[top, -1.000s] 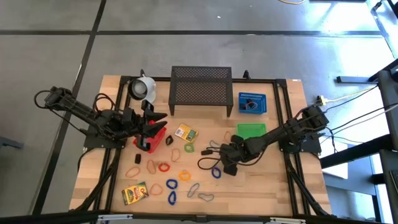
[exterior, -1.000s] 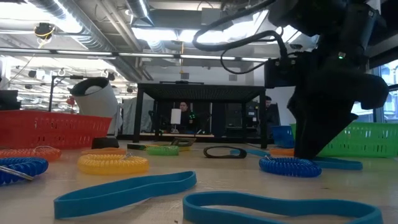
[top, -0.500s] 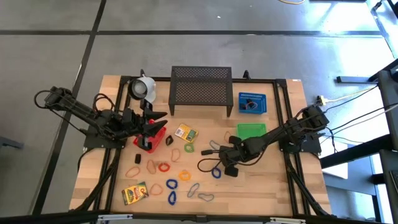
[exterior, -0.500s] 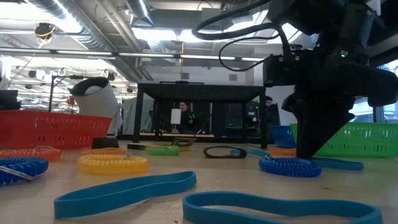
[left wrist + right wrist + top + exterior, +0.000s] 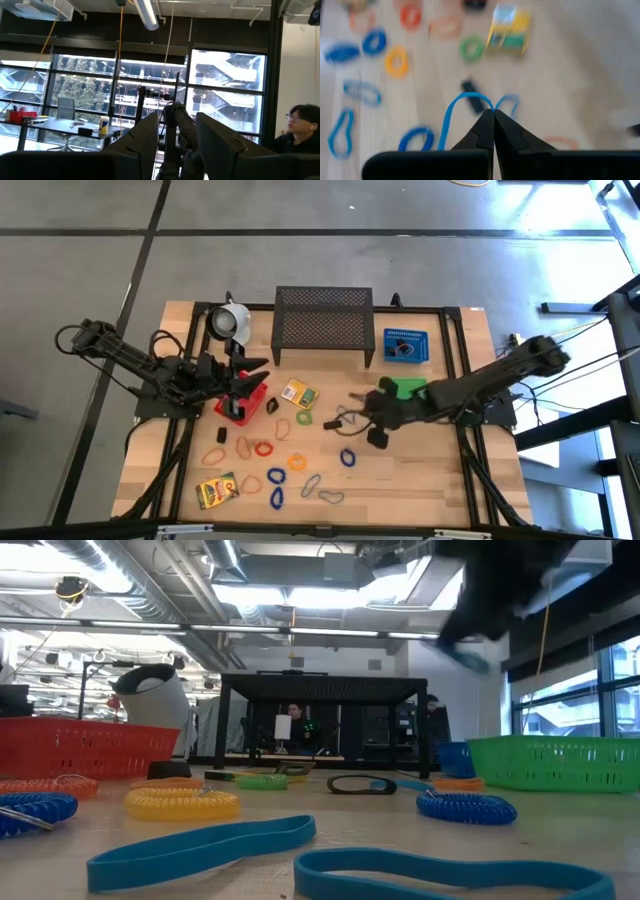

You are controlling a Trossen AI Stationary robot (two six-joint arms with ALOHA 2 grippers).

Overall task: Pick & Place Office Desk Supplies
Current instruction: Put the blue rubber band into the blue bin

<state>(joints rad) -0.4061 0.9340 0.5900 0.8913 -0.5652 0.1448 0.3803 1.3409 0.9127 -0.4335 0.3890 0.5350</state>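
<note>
Above wooden table (image 5: 420,480), right pincer (image 5: 493,116) pinched shut on thin blue loop (image 5: 451,117)

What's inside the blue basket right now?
In the high view, the blue basket holds a small dark item near its middle. What it is cannot be told. In the low view the green basket hides most of it, so nothing more shows.

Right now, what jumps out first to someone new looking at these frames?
The right gripper, lifted above the table's middle, is pinched shut on a thin blue loop dangling from its tips. Below it, coloured loops scatter across the wooden table. The left gripper hangs over the red basket.
</note>
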